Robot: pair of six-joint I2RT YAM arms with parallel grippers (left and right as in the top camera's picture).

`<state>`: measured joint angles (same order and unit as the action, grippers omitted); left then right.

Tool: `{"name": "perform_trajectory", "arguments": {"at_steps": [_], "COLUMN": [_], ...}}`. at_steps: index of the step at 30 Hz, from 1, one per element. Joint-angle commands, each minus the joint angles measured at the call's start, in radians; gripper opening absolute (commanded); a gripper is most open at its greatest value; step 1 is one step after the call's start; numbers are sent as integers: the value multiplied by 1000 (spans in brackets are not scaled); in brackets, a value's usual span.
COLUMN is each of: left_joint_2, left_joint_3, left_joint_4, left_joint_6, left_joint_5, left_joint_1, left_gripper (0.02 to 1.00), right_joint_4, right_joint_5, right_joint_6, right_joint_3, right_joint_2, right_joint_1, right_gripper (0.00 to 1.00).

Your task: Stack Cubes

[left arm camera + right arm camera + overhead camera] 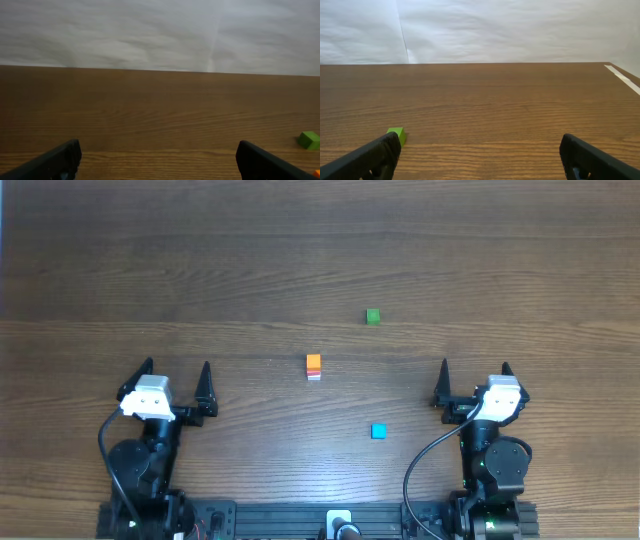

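**Orange on red on white, green and blue lying loose**

My left pincer hangs close to the near edge of the worktop, towards its left side. Its jaws are spread wide with nothing between them. I judge that a ready pose, kept back so that no cube gets knocked.

About midway across the worktop, the orange cube sits on top of a red cube, which sits on a white one. As I read it, the three are set where either arm can reach them.

Next comes the green cube, alone, farther towards the far edge and well apart from that stack. The blue cube lies closer to the near edge, also alone, between the orange cube and my right pincer.

That pincer hangs close to the near edge towards the right side, equally wide and empty. Both loose cubes lie on its side of the orange cube, so I judge it the better placed to fetch them.

Count: two pincers, both empty. Five cubes, one each of orange, red, white, green and blue. Three are stacked and two are not yet stacked.
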<state>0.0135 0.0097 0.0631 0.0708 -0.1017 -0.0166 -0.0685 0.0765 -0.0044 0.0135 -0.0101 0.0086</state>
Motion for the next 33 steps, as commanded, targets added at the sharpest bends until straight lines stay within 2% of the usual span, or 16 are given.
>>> {"name": "perform_trajectory", "arguments": {"at_steps": [1, 21, 26, 33], "left_joint_2": [-10, -7, -7, -7], "left_joint_3": [-4, -4, -4, -4], "left_joint_4": [3, 3, 3, 3], "left_joint_6": [-14, -14, -14, -14], "left_joint_5": [-17, -17, -17, -17], "left_joint_1": [-5, -5, -5, -5], "left_gripper": [1000, 1000, 1000, 1000], "right_joint_4": [0, 33, 136, 101], "right_joint_5": [-8, -31, -135, -222], "right_joint_6": [-4, 19, 19, 18], "right_joint_3": [-8, -8, 5, 157], "right_joint_2": [4, 4, 4, -12], "right_joint_1": [-5, -5, -5, -5], "right_gripper": [991, 985, 991, 993]}}
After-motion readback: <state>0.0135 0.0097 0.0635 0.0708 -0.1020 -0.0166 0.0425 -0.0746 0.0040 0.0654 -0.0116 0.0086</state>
